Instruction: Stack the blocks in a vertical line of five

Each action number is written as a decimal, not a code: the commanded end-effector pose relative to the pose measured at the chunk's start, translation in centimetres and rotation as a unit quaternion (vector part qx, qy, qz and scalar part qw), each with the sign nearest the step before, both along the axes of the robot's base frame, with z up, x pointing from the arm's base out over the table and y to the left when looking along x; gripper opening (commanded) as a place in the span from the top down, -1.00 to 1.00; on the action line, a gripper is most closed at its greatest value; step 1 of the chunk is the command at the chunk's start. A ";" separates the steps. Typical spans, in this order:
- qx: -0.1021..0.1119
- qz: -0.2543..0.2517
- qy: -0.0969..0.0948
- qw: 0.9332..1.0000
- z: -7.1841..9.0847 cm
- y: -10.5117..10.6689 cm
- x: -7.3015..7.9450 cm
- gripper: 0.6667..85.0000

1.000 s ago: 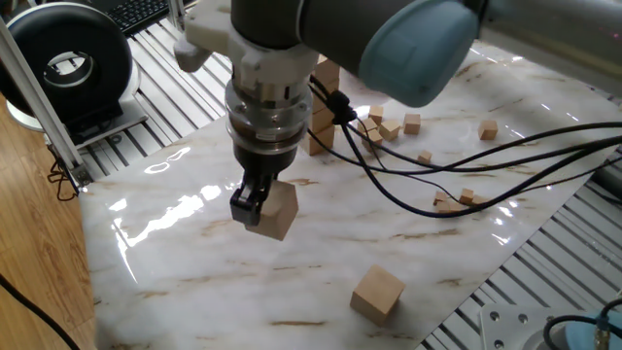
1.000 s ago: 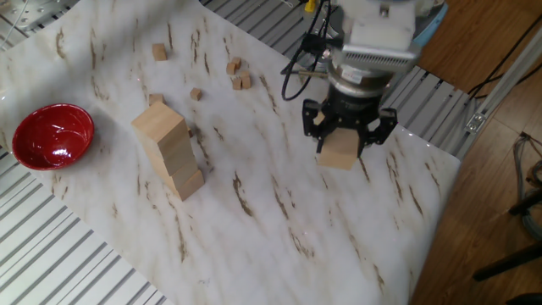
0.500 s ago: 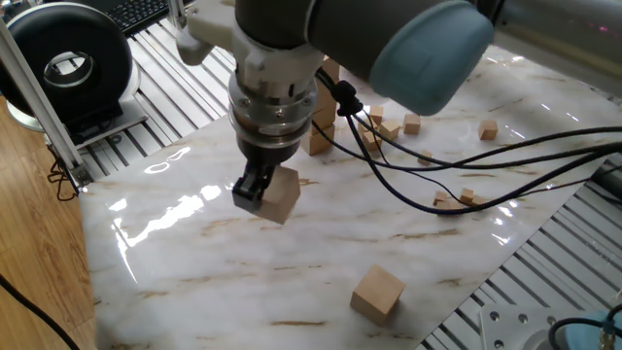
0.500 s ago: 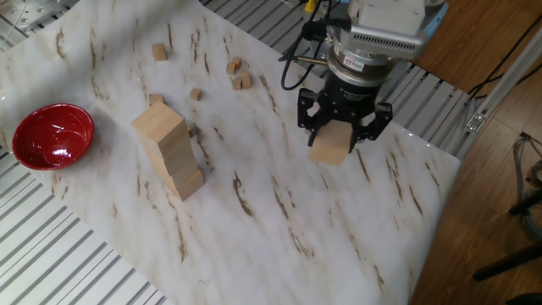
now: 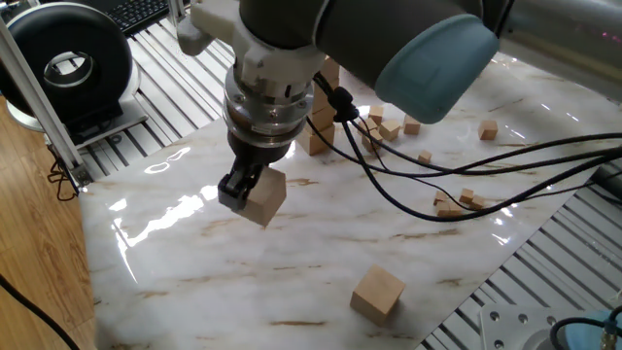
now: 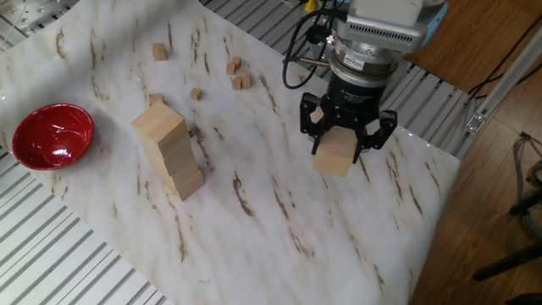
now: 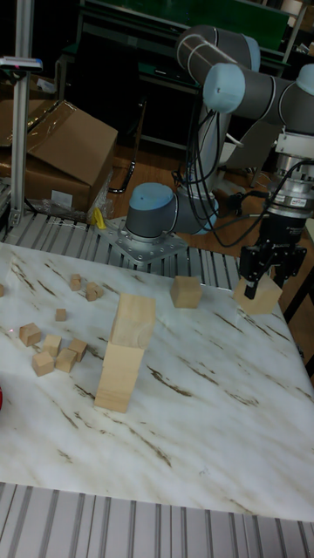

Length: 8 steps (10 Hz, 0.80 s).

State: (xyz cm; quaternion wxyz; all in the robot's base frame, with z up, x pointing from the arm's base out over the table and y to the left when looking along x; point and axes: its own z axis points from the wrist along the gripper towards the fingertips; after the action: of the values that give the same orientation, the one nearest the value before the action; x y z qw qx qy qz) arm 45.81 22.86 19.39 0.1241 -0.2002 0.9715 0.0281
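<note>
Bench (image 6: 254,220), marble-patterned, carries everything. Stack (image 6: 169,157) of large tan blocks stands toward the red bowl (image 6: 51,135) side; about 3 high in the other fixed view, exact count unclear in the tall view, upper block twisted slightly off the ones below. End effector (image 6: 343,140) hangs well apart from the stack, its 2 fingers pinching 1 large block (image 6: 333,155) on opposite side faces, block clear of the bench surface and a little tilted. Key relation: in the other fixed view the stack lies to the image-left of the held block, bare marble between; judgement, next move is a lateral carry that way, then a descent onto the top. 1 more large block (image 5: 376,294) sits loose on the bench. Small cubes (image 6: 240,78) scattered beyond, not task items.
</note>
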 end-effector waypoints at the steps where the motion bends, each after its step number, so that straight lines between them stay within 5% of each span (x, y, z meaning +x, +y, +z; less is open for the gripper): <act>1: 0.013 -0.005 -0.003 1.000 0.3 0.5 0.2 0.03; 4: 0.023 -0.011 -0.006 1.000 0.4 1.0 0.4 0.05; 8: -0.003 0.012 -0.001 1.000 1.4 -1.7 1.6 0.08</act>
State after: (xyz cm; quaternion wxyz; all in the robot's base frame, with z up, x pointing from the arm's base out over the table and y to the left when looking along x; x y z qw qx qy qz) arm 46.65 22.46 19.83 0.1328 -0.2024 0.9698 0.0279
